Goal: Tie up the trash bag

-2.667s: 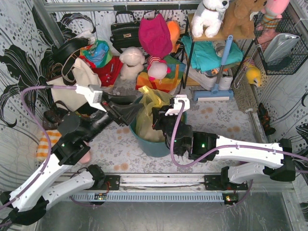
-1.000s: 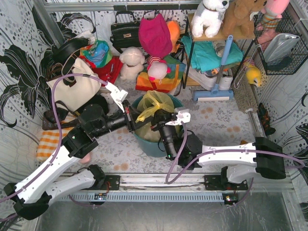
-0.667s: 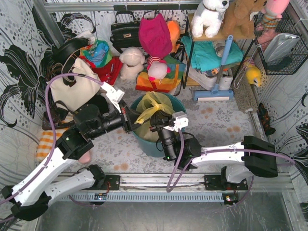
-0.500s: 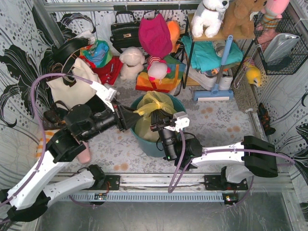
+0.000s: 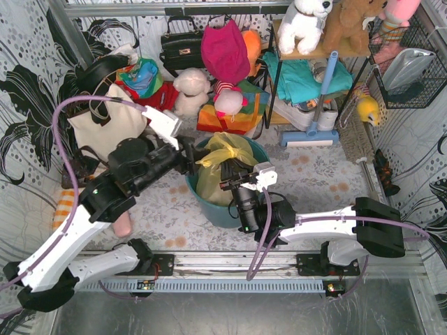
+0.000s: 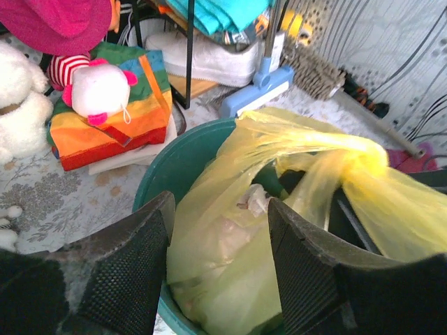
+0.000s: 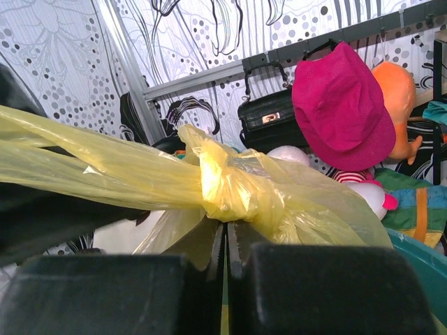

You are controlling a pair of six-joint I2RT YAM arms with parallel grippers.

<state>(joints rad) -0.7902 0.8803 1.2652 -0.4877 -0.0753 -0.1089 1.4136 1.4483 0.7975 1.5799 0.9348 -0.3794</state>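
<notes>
The yellow trash bag (image 5: 222, 149) stands in a round teal bin (image 5: 227, 213), its top gathered into a knot (image 7: 227, 185). White paper shows through the bag (image 6: 230, 244). My left gripper (image 5: 188, 159) hovers at the bin's left rim (image 6: 174, 167). It is open (image 6: 220, 209), and the bag lies beyond its fingers, untouched. My right gripper (image 5: 229, 183) reaches in from the near side. Its jaws are shut (image 7: 225, 236) on thin yellow plastic just under the knot. One stretched ear of the bag (image 7: 84, 171) runs left from the knot.
Behind the bin lie a rainbow bag (image 5: 227, 115), plush toys (image 5: 190, 91) and a black handbag (image 5: 181, 45). A cream tote (image 5: 105, 129) sits at the left. A blue mop base (image 5: 311, 136) and a metal rack (image 5: 276, 77) stand at the right.
My left gripper has opened and let go of the bag's ear, sinking slightly toward the bin's far-left rim. My right gripper has stayed shut under the knot.
</notes>
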